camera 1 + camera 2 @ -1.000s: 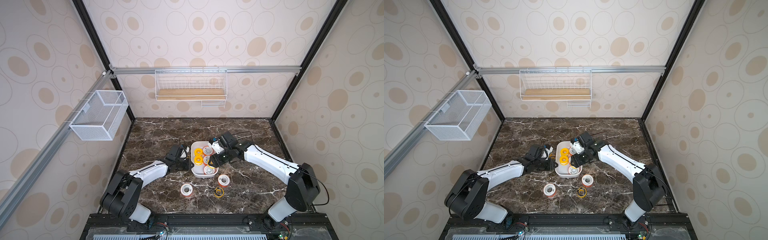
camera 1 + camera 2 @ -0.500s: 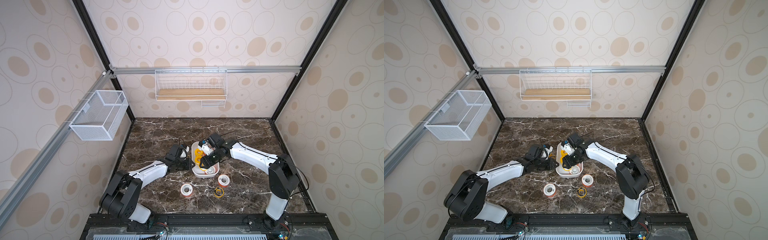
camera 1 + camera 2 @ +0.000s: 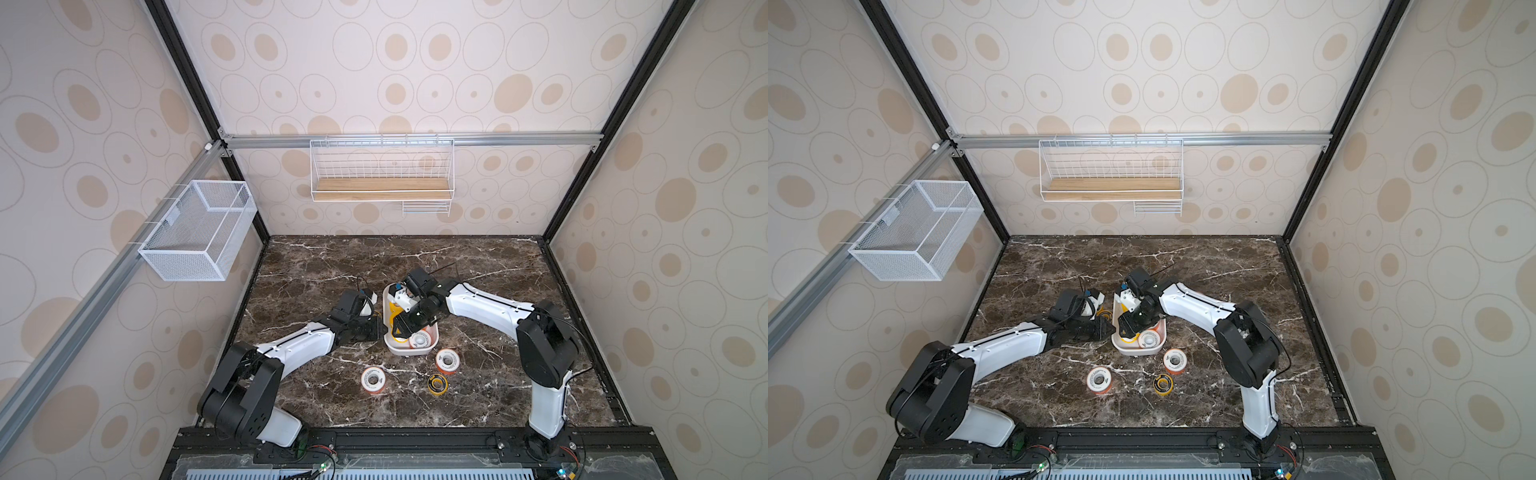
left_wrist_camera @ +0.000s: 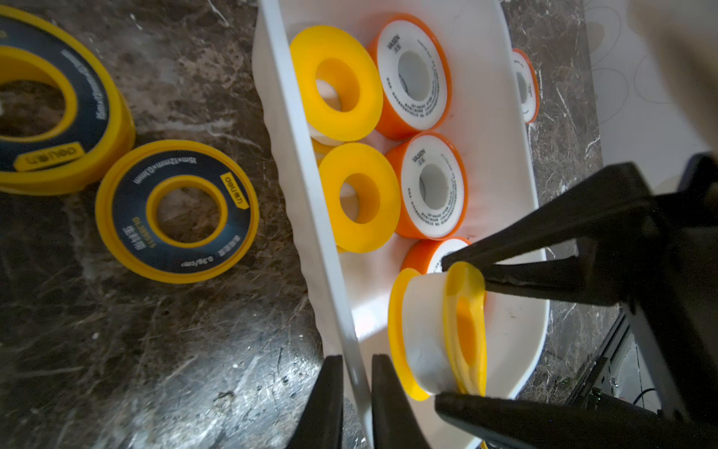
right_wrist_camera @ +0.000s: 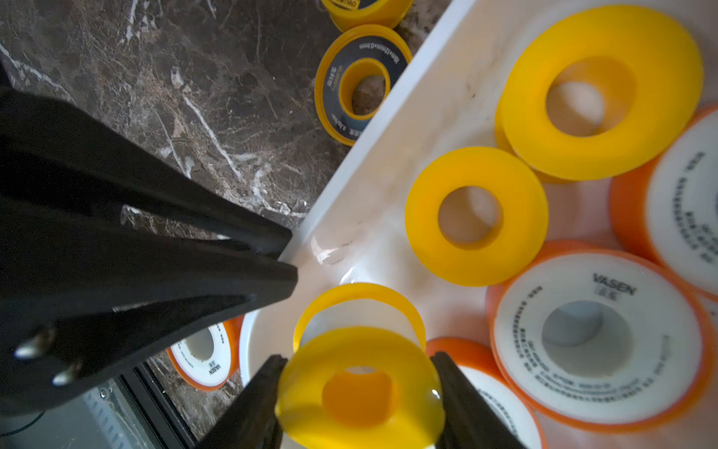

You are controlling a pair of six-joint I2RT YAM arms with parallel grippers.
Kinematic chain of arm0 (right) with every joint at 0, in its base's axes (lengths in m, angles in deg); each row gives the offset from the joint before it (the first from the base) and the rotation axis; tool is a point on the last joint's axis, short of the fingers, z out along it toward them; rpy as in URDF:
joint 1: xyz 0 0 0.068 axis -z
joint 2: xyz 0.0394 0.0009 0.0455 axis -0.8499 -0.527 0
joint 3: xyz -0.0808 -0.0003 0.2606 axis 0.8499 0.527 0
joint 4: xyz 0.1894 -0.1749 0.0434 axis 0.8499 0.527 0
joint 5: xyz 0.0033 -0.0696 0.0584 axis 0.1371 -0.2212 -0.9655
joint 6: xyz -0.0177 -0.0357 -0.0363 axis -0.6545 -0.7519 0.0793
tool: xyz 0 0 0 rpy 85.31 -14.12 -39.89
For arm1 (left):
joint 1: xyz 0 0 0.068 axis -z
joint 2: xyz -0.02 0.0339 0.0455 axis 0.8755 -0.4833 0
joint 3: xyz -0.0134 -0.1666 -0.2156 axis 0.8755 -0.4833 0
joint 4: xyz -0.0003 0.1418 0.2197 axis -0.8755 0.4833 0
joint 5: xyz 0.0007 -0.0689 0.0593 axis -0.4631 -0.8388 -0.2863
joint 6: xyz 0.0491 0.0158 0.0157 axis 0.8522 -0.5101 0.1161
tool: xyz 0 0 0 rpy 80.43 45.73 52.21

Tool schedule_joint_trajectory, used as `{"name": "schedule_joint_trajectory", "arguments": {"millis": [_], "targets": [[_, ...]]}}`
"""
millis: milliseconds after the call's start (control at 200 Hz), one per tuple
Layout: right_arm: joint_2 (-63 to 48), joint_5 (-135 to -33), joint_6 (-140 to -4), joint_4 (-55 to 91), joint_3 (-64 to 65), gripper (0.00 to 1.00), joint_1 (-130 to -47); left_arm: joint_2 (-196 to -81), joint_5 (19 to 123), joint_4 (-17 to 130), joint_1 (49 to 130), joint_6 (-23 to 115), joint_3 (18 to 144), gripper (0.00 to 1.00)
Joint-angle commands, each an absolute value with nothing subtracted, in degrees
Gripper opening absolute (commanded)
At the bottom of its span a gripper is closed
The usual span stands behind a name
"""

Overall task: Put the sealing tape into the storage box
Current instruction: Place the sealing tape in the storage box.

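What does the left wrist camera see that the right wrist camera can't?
Only the left wrist view: the far wall of the storage box, with an orange spool on the marble past it. Only the right wrist view: another orange spool outside the box's rounded corner. Both: the left gripper pinching the box's wall, the right gripper holding a yellow spool over the box.

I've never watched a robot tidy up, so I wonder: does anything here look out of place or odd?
Nothing looks spilled or damaged. One oddity: the plain yellow spool in the right claw is tipped on edge over the storage box, while the spools inside lie flat. The left claw pinches the box's wall. Yellow-and-black spools lie outside it.
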State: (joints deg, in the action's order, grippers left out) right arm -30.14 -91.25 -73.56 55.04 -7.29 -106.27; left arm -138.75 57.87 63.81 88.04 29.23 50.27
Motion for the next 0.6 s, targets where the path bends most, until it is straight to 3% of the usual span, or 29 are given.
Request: {"name": "schedule_joint_trajectory", "arguments": {"millis": [0, 596], "targets": [[-31.8, -90.7, -74.3, 56.9, -9.2, 0.59, -107.1, -137.7, 58.3, 64.5, 87.6, 29.5, 50.1, 0.18], [-35.3, -88.8, -74.6, 58.6, -11.9, 0.59, -107.7, -137.6, 58.3, 64.8, 87.6, 29.7, 50.2, 0.18]]}}
